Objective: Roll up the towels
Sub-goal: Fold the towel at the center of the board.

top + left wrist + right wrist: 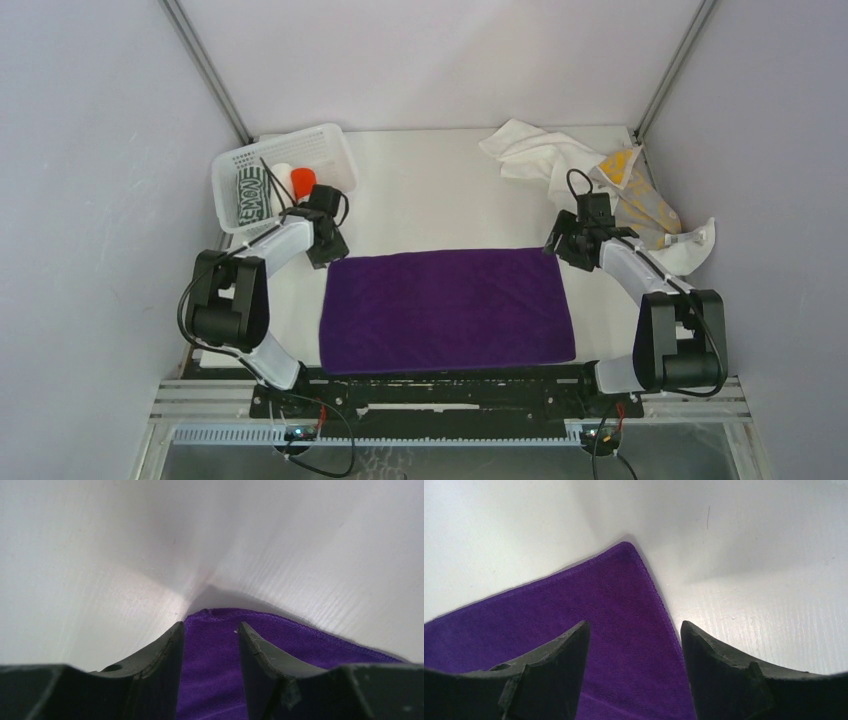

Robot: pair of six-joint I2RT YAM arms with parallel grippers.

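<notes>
- The purple towel (447,310) is laid out flat and unrolled at the centre of the frame in the top view, on the white table (430,190).
- The left gripper (327,248) is positioned at the towel's upper-left corner. In the left wrist view, its fingers (160,650) are seen apart, with the corner of the cloth lying between them and unclamped.
- The right gripper (562,243) is positioned at the towel's upper-right corner. In the right wrist view, its fingers (719,660) are spread wide. The corner lies flat on the table ahead of the gap between them, and nothing is gripped.
- A white mesh basket (300,140) is located in the upper left of the frame. A rolled dark green-and-white towel (252,195) and an orange-red towel (303,182) are held in it.
- A crumpled white towel (530,150) and a yellow-and-grey towel (630,190) are heaped in the upper right of the frame, well apart from the purple towel.
</notes>
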